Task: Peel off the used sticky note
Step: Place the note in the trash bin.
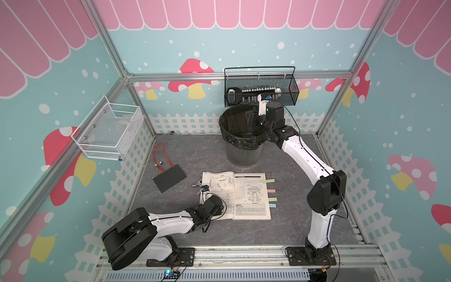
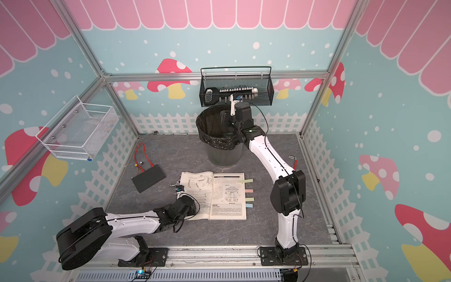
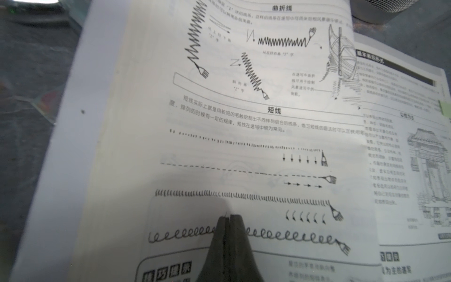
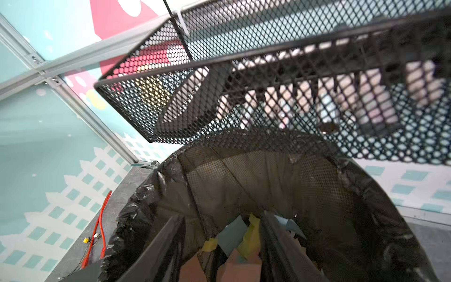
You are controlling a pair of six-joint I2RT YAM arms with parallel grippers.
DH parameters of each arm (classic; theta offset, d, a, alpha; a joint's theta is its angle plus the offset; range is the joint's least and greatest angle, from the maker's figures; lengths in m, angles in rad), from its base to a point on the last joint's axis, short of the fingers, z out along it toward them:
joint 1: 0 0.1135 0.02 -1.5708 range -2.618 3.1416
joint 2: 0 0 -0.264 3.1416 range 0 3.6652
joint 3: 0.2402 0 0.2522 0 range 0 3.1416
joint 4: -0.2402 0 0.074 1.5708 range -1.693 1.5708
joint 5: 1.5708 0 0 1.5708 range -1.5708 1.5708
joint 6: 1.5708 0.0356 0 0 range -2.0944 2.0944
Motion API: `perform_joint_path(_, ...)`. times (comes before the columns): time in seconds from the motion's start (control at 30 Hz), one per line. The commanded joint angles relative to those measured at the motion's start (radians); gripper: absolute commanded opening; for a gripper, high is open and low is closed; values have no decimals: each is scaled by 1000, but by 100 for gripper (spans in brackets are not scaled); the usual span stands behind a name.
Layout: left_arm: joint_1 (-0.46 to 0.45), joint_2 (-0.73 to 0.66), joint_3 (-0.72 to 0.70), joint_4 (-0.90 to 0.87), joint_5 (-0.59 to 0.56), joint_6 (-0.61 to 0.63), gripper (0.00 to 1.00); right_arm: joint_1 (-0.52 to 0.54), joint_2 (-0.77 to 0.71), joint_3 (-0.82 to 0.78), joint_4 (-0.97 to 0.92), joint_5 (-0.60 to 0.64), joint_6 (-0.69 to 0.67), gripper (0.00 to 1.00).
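Fig.: R jaws parted over bin [image 4: 361,190], nothing clearly gripped; L jaws shut, tips on book [image 3: 244,127]. Risk: yellow note [image 4: 252,233] may cling to a jaw via adhesive and not drop.

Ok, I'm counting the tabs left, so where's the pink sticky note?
In both top views the pink sticky note juts from the open book's edge on the right arm's side, between two green tabs.

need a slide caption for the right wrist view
Open right pincer over the bag-lined trash bin, discarded sticky notes inside, black mesh basket behind.
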Motion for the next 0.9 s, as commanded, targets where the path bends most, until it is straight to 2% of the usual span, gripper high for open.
perform_joint_path(0.0, 2, -6, -23, -126, 4, -2, 0, 2, -26, 2, -14, -50, -11, 53)
perform_joint_path(0.2, 3, -43, -9, -144, -11, 10, 0, 61, -225, -208, 36, -87, -51, 41)
perform_joint_path(0.33, 3, -49, -2, -149, -20, 16, 0, 118, -356, -485, 103, -134, -35, 28)
perform_joint_path(0.43, 3, -41, 10, -150, -23, 26, 0, 139, -381, -677, 158, -194, -2, 17)
perform_joint_path(0.6, 3, -31, 36, -157, -21, 39, 0, 146, -270, -865, 268, -294, 18, 1)
perform_joint_path(0.7, 2, -48, 51, -157, -20, 54, 0, 147, -158, -893, 343, -348, -1, 0)
perform_joint_path(0.87, 2, -67, 112, -163, -13, 111, 0, 151, 8, -846, 420, -430, -10, 0)
